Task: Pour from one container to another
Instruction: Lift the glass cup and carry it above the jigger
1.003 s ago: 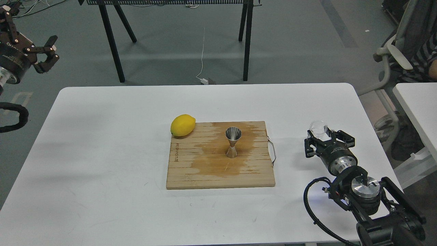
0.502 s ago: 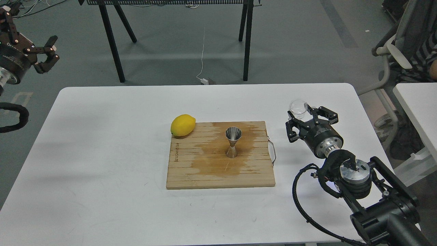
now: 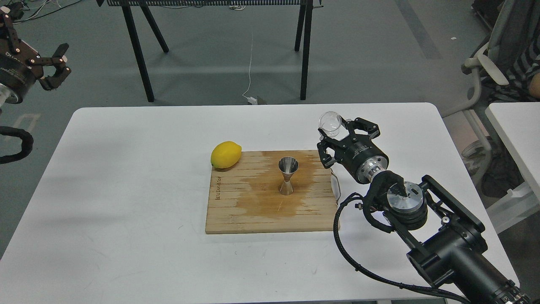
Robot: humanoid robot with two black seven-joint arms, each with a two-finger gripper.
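The steel hourglass jigger stands upright in the middle of a wooden cutting board, on a dark wet patch. My right gripper is shut on the small clear glass cup, held in the air just beyond the board's right rear corner, up and to the right of the jigger. The cup leans a little to the left with its mouth still facing up. My left gripper hangs open far off at the upper left, beyond the table's edge, holding nothing.
A yellow lemon rests on the board's rear left corner. The board lies on a white table and has a metal handle on its right side. Black trestle legs stand behind the table; a second table and chair are at right.
My right gripper has carried the glass cup up and to the left, from beside the table's right edge to the board's right rear corner. The left arm has barely shifted.
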